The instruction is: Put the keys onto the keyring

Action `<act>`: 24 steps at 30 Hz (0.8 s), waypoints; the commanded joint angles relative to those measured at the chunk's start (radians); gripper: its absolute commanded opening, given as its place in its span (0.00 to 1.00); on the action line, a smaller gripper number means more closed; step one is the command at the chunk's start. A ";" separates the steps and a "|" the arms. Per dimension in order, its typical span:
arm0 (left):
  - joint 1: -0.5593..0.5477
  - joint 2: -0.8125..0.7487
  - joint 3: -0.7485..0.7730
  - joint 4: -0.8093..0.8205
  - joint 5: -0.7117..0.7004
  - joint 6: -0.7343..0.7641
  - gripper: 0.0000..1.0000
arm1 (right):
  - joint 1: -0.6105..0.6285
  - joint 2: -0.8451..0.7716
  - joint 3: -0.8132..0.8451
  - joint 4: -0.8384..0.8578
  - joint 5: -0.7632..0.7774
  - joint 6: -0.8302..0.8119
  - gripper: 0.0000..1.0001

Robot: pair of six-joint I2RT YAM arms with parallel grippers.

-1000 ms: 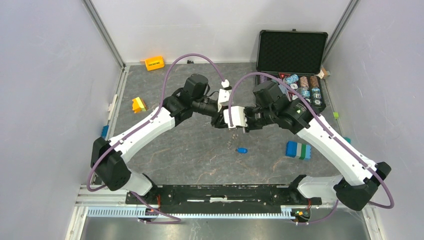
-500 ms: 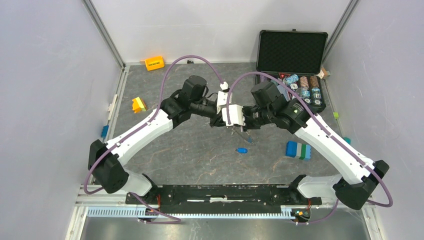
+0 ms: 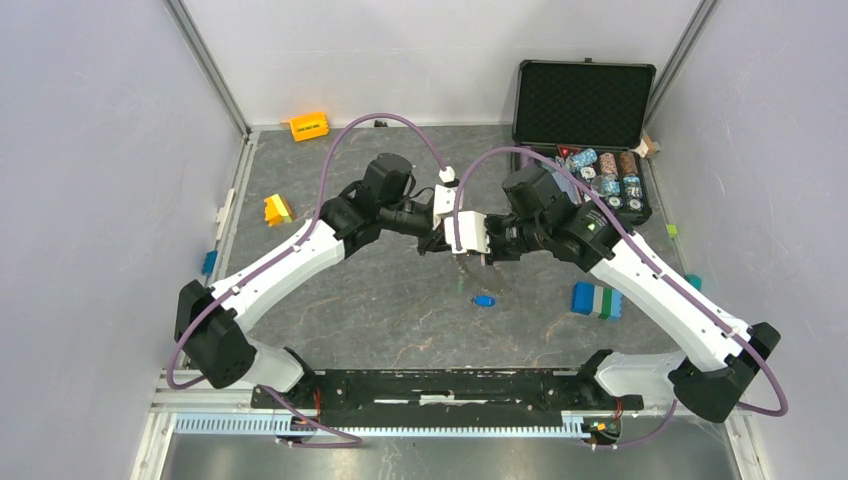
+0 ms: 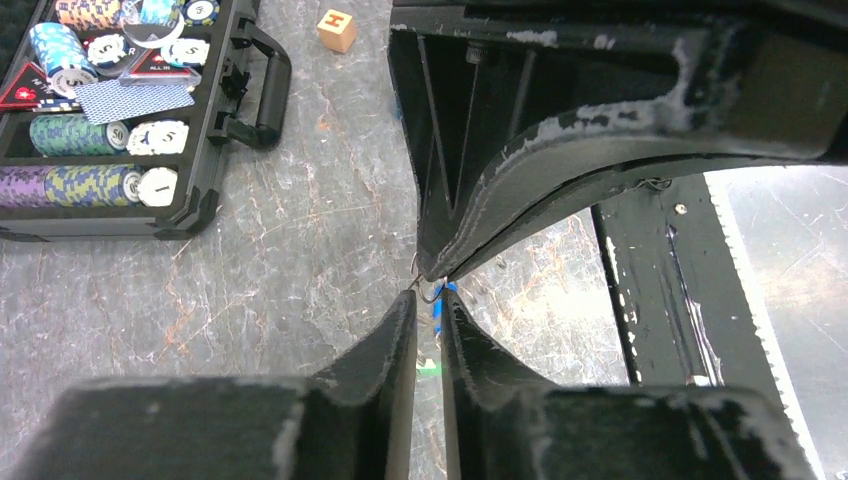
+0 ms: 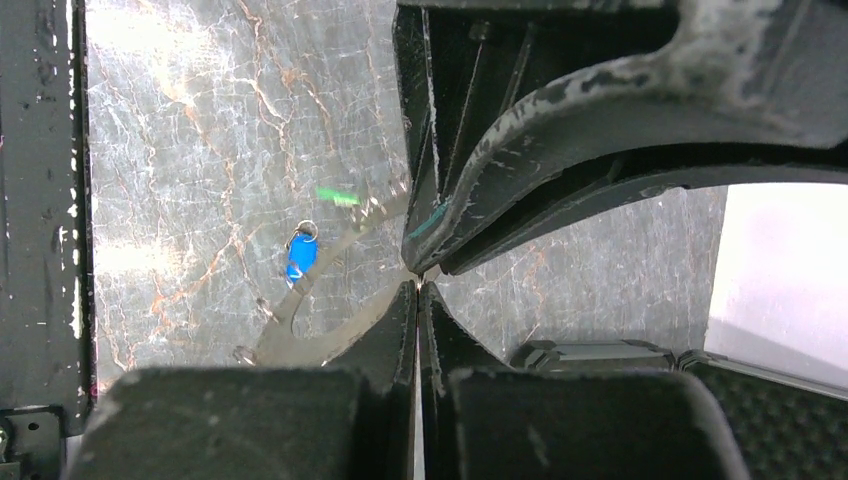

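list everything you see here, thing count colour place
table: 1, grey marbled, under everything
blue key: 1, blue head, lying mid-table
green key: 1, green, blurred, close to the blue key; lying or hanging unclear
keyring: 1, thin wire loop, at the meeting fingertips
case: 1, black, open, far right
poker chips: several stacks, mixed colours, in the case
card: 1, blue, on the chips
wooden cube: 1, tan, lettered H, beside the case
orange block: 1, far edge
yellow block: 1, yellow and orange, left side
block stack: 1, blue, white, green, right of the blue key
left gripper: 1, black, narrow gap between jaws, grip unclear
right gripper: 1, black, shut
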 commanded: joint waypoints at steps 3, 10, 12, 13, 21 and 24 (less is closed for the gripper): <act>-0.012 -0.028 -0.018 0.016 0.007 0.077 0.15 | -0.005 -0.020 0.018 0.080 -0.006 0.079 0.00; -0.016 -0.029 -0.033 0.016 0.024 0.108 0.21 | -0.015 -0.016 0.016 0.087 -0.011 0.091 0.00; -0.016 -0.028 -0.036 0.016 0.029 0.123 0.25 | -0.018 -0.013 0.014 0.091 -0.019 0.095 0.00; -0.018 -0.029 -0.038 0.021 0.027 0.130 0.28 | -0.020 -0.012 0.014 0.092 -0.024 0.096 0.00; -0.017 -0.042 -0.049 0.003 0.044 0.181 0.37 | -0.041 -0.013 0.000 0.112 -0.043 0.116 0.00; -0.018 -0.059 -0.052 -0.030 0.027 0.223 0.41 | -0.051 -0.022 -0.017 0.125 -0.048 0.121 0.00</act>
